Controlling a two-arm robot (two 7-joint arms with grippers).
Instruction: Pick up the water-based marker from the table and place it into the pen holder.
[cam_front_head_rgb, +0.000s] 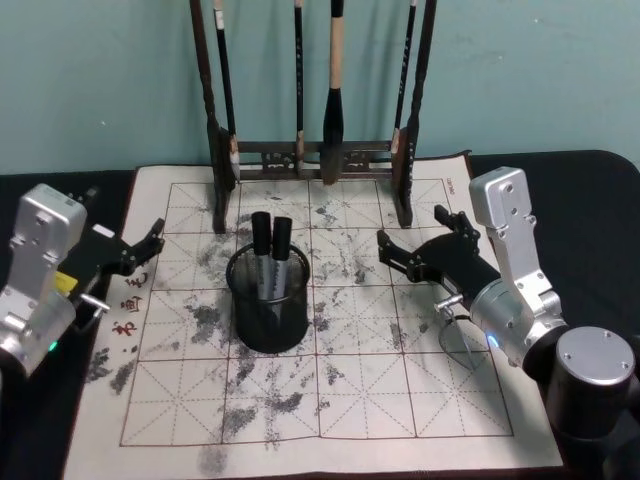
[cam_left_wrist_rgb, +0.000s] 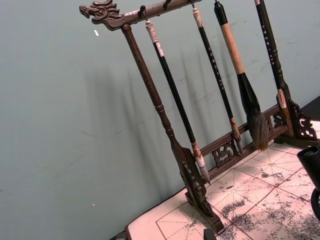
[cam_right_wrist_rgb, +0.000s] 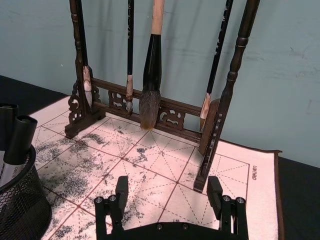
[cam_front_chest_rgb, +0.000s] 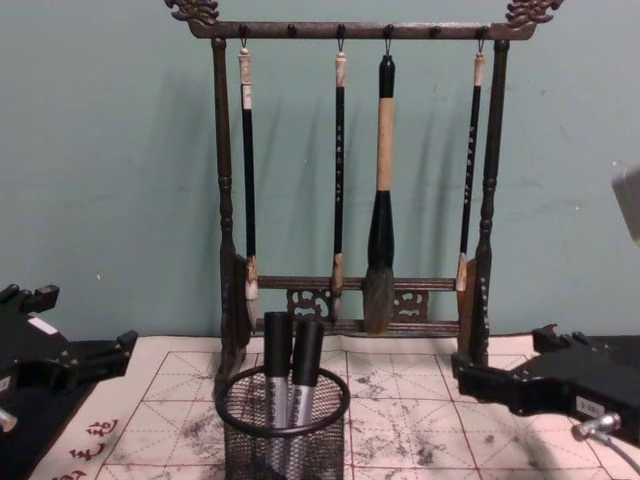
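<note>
The pen holder (cam_front_head_rgb: 267, 318), a round black wire-mesh cup, stands on the gridded mat left of centre. Two water-based markers (cam_front_head_rgb: 271, 250) with black caps stand upright inside it, side by side; the chest view shows the markers (cam_front_chest_rgb: 290, 370) rising above the pen holder (cam_front_chest_rgb: 285, 445). My right gripper (cam_front_head_rgb: 418, 238) hovers open to the right of the cup, empty, and the right wrist view shows its fingers (cam_right_wrist_rgb: 120, 192) spread over the mat with the pen holder (cam_right_wrist_rgb: 17, 205) off to one side. My left gripper (cam_front_head_rgb: 148, 248) sits open at the mat's left edge, holding nothing.
A tall dark wooden rack (cam_front_head_rgb: 315, 160) hung with several calligraphy brushes stands at the back of the mat (cam_front_head_rgb: 330, 400), close behind the cup. The ink-stained mat lies on a black table (cam_front_head_rgb: 590, 190) before a teal wall.
</note>
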